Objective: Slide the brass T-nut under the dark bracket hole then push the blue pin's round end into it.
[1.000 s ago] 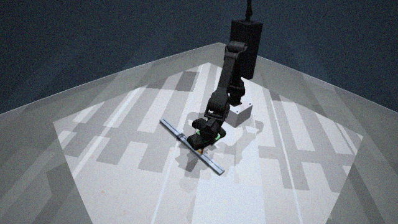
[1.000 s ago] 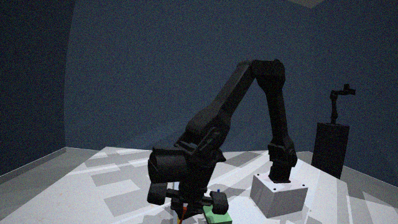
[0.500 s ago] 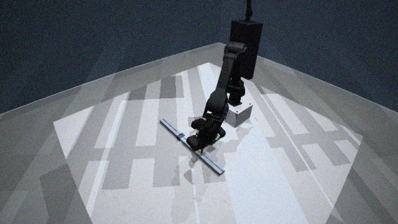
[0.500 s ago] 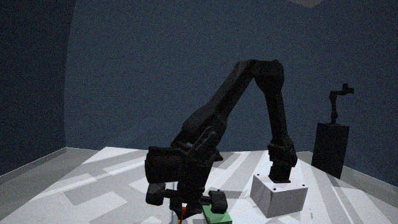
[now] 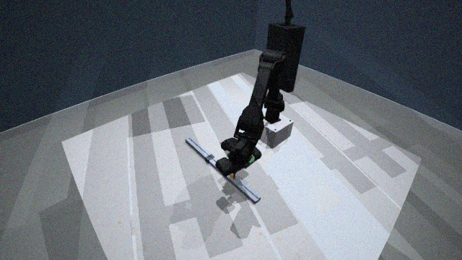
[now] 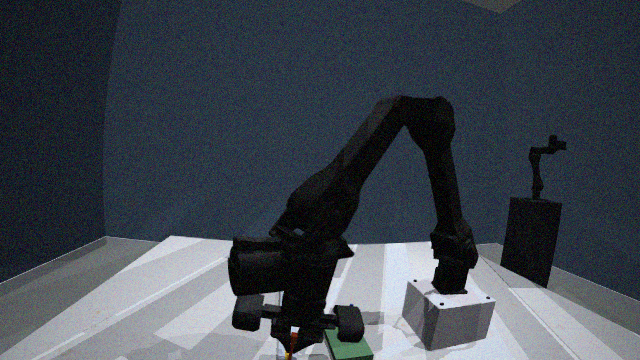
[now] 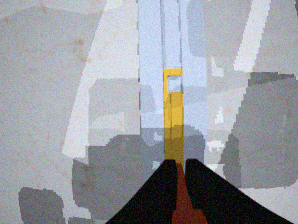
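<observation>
My gripper [image 5: 232, 175] [image 6: 294, 346] [image 7: 180, 169] is shut on the orange handle [image 6: 294, 337] [image 7: 187, 195] of the T-nut. The yellow brass nut [image 7: 173, 112] points forward from the fingertips in the wrist view, lined up lengthwise with the slot and covering it. Whether it hangs over the lips or is between them, I cannot tell. The aluminum rail [image 5: 198, 148] [image 7: 150, 35] lies diagonally in the top view, with the dark bracket [image 5: 209, 157] across it, up and left of the gripper. The green tray [image 5: 252, 159] [image 6: 350, 350] is partly hidden behind the gripper; the blue pin is hidden behind it too.
The arm's pale base block [image 5: 279, 133] [image 6: 450, 320] stands behind the tray. A tall dark pedestal [image 5: 285, 54] [image 6: 531, 240] with another dark arm stands farther back. Patchy shadows cross the surface and the rail.
</observation>
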